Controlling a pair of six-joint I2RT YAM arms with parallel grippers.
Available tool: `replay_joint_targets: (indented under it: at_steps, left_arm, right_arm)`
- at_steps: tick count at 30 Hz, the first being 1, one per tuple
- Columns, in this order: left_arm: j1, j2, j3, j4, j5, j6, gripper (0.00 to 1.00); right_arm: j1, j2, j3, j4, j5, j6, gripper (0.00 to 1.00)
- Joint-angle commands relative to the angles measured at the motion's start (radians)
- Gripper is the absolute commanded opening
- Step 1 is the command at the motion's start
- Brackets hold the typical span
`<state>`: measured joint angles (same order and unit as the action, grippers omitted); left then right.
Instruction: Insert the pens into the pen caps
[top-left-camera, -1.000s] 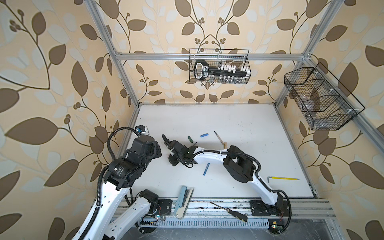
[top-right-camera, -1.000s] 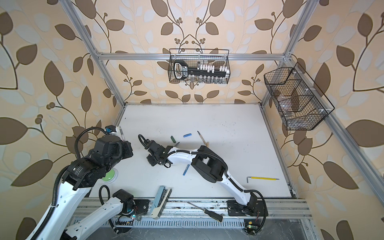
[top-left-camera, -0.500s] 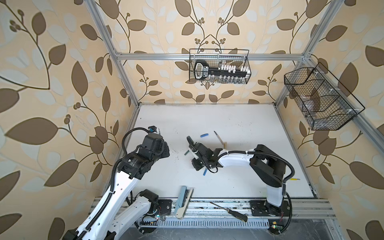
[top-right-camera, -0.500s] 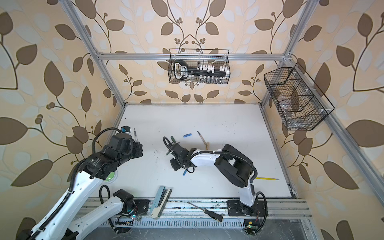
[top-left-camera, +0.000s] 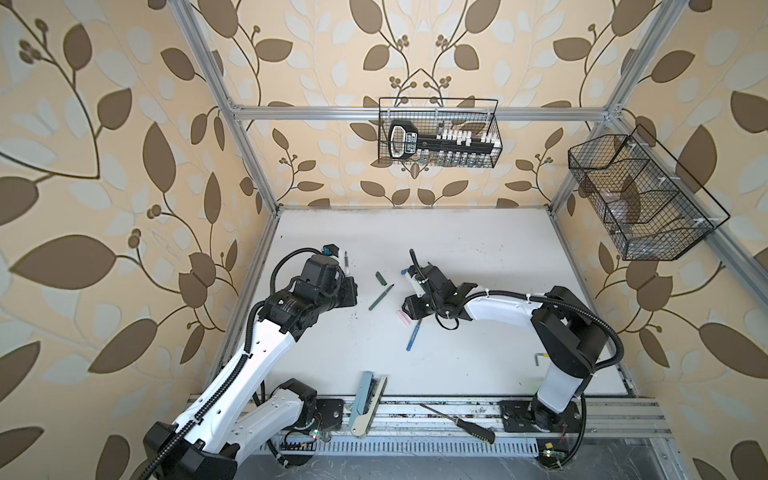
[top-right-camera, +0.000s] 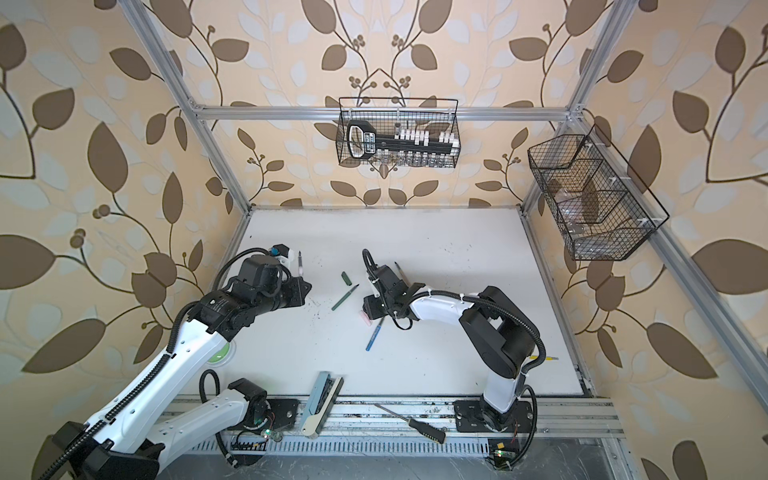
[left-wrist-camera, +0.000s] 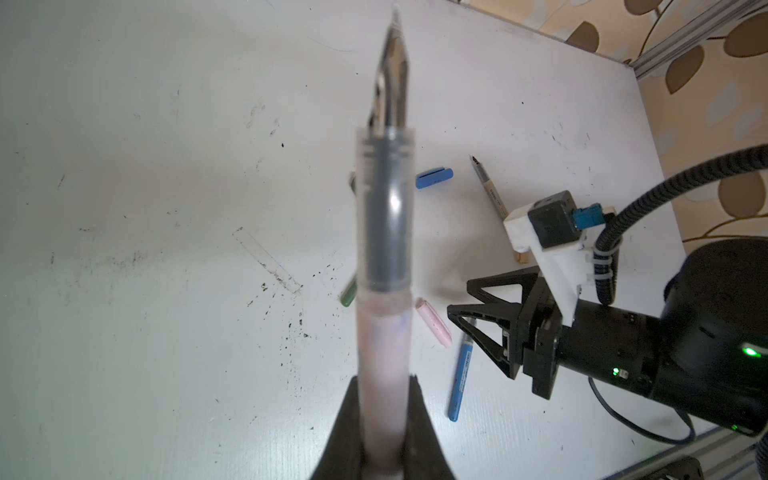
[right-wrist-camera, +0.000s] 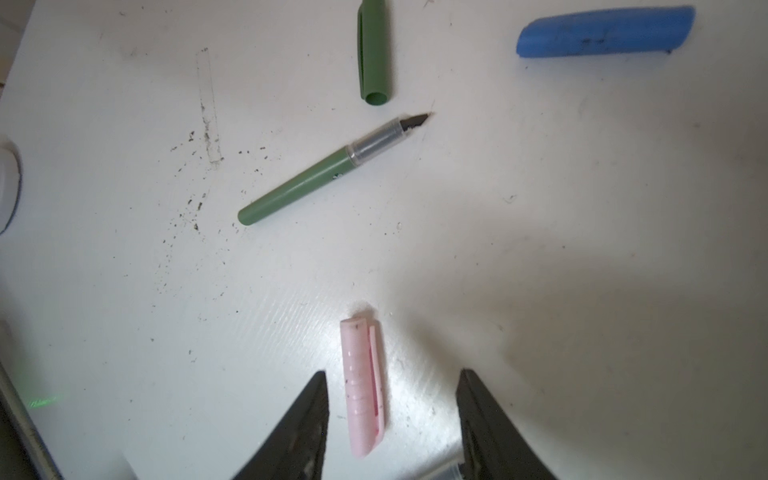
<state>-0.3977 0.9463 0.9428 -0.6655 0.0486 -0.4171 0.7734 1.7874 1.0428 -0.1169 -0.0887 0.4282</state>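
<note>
We list the left gripper (left-wrist-camera: 382, 384): jaws closed tight on the barrel of the pale pink pen (left-wrist-camera: 384, 332), the dark tip standing clear of the fingers and pointing toward the far side, over the left part of the white table (top-left-camera: 478, 249). We list the right gripper (right-wrist-camera: 391, 372): jaws parted, low over mid-table, straddling the pale pink cap (right-wrist-camera: 361, 386), which lies flat between them with a gap on either side; nothing is held. The dark green pen (top-left-camera: 381, 297) lies uncapped between the two grippers; the dark green cap (top-left-camera: 380, 278) lies just beyond its tip, apart from it; the blue cap (right-wrist-camera: 604, 31) lies farther right. The blue pen (top-left-camera: 414, 336) lies on the near side of the right gripper, one end beneath it; the tan pen (left-wrist-camera: 490, 191) lies uncapped to the right of the blue cap.
</note>
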Motion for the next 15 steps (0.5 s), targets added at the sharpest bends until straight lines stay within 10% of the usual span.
replay_joint_targets:
  at_steps: [1,15]
  left_arm:
    - [0.005,-0.019,-0.005,0.031,0.025,0.031,0.10]
    - [0.005,-0.062,-0.008,-0.009,-0.012,0.036,0.11]
  right_arm:
    - [0.009,0.050,0.064,-0.027,-0.053,-0.020,0.52]
    - [0.077,0.235,0.239,-0.108,-0.183,-0.051,0.52]
